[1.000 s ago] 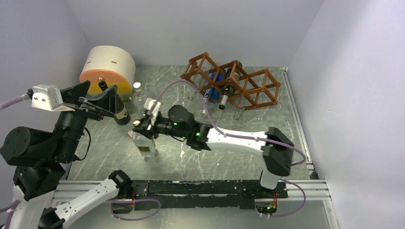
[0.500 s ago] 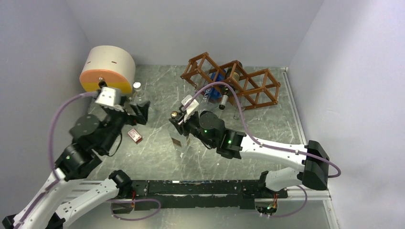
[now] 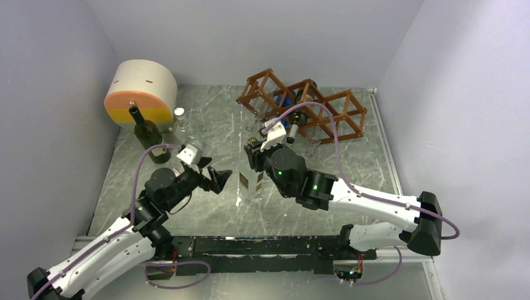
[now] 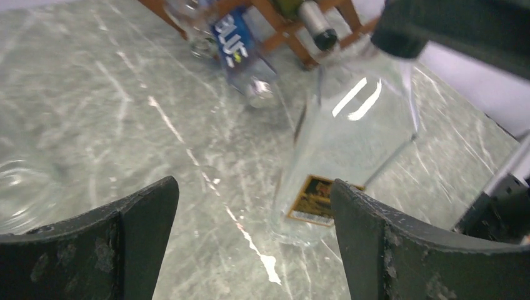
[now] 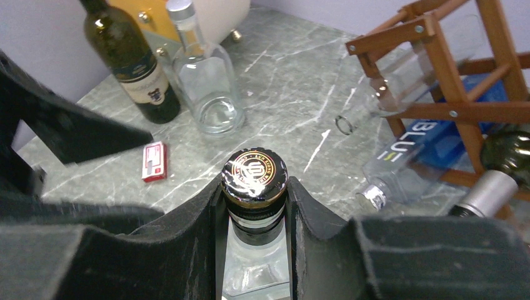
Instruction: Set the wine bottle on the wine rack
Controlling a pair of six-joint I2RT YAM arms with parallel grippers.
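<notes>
Bottle (image 5: 255, 177) upright mid tabletop (image 3: 206, 119), well short of rack (image 5: 445, 62). Long axis vertical, cap up toward R wrist cam, base down; resting on marble or just off it, can't tell. R jaws pinching neck just under gold-black cap. L jaws spread wide, level w/ upper body, aimed at it, not touching glass. Risks: neck-only pinch on smooth glass, so could slip or swing once lifted, esp. while tipping over toward horizontal. Needs approx quarter turn so axis lines up w/ a cell; if misaligned, likely to knock slats or shove rack back. Rack already holds blue bottle (image 5: 431, 140), dark bottle (image 5: 509, 153) and a clear one (image 5: 387, 94), necks poking out the near side. Could clip those, so aim for a free cell. If L jaws close on body while R pulls, opposing forces may twist bottle loose. Transparent glass also makes edges hard to judge.
</notes>
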